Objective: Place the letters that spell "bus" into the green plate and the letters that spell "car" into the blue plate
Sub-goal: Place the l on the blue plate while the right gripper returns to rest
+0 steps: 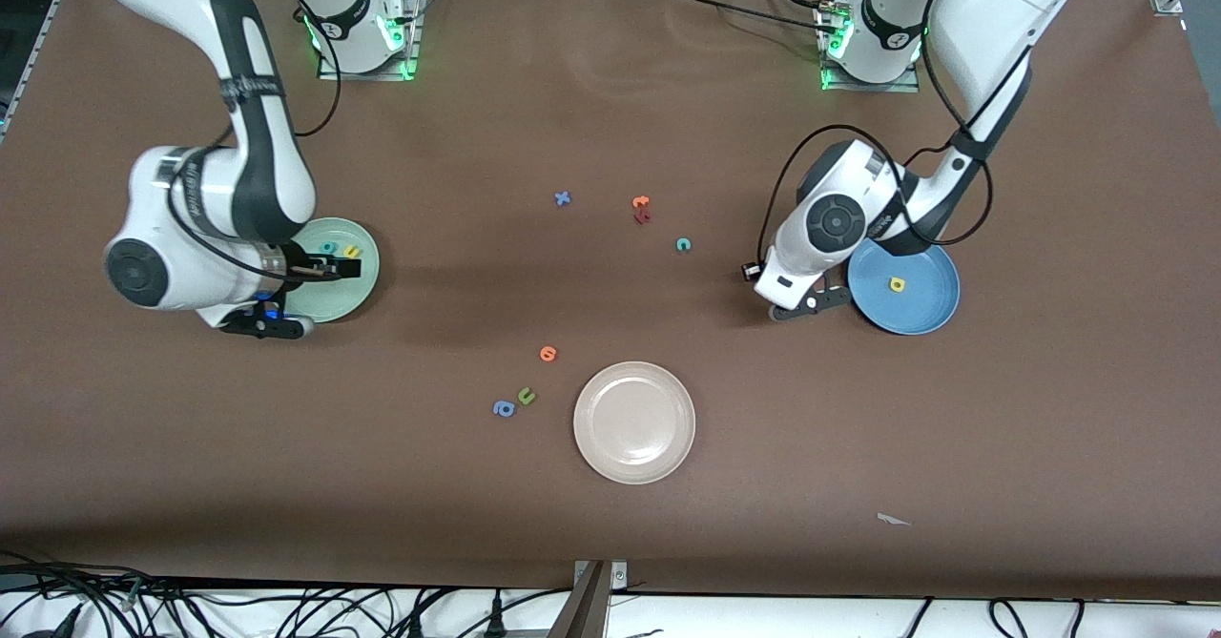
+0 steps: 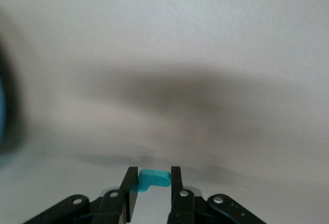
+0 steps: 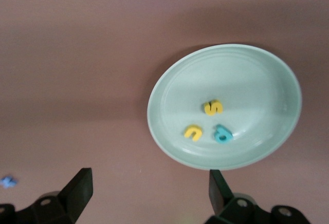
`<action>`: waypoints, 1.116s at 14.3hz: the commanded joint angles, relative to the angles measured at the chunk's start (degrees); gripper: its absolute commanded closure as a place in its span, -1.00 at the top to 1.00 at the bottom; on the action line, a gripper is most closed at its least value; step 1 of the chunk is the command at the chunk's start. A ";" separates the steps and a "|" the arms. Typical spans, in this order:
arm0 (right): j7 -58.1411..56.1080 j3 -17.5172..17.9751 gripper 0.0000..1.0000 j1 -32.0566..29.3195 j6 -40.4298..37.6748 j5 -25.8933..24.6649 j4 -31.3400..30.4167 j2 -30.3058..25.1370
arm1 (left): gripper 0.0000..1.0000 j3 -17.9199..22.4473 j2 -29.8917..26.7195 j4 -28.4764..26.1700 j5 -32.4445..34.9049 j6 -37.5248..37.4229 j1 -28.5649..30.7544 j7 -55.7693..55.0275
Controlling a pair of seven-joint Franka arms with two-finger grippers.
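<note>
Pinching a teal r (image 2: 152, 178) tight, left gripper (image 1: 811, 302) beside the blue plate (image 1: 930, 319); a release here could miss the rim. Right gripper (image 3: 149, 190) wide open, empty, over the green plate (image 3: 175, 80).

A round cream-white plate (image 1: 634, 421) sits on the brown tabletop (image 1: 1002, 428), with a small blue foam a (image 1: 504, 409), green foam u (image 1: 526, 396) and orange foam letter (image 1: 548, 354) close by, and a blue foam x (image 1: 563, 198) farther up.
</note>
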 commanded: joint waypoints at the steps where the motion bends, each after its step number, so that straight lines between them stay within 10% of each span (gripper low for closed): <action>1: -0.09 -1.14 1.00 -0.24 -12.79 -2.93 14.45 0.50 | -1.00 -0.86 -2.07 2.15 0.86 -7.47 4.00 7.00; 6: 0.79 0.42 1.00 -1.72 -17.93 -4.87 22.24 -4.84 | -1.00 -6.21 -4.01 2.06 0.86 -14.07 16.91 21.50; 12: 10.27 26.07 1.00 -20.34 -5.75 -17.68 5.33 -16.44 | -0.91 -8.95 -3.66 -2.15 0.86 -15.49 27.74 33.91; 14: 10.28 31.09 1.00 -26.05 2.52 -19.54 -2.95 -22.24 | -0.45 -8.95 -3.39 -2.33 0.86 -15.49 28.28 34.01; 16: 9.76 33.05 1.00 -29.59 3.70 -19.20 -4.48 -25.77 | 0.86 -8.95 -3.04 -2.33 0.86 -15.49 28.28 34.01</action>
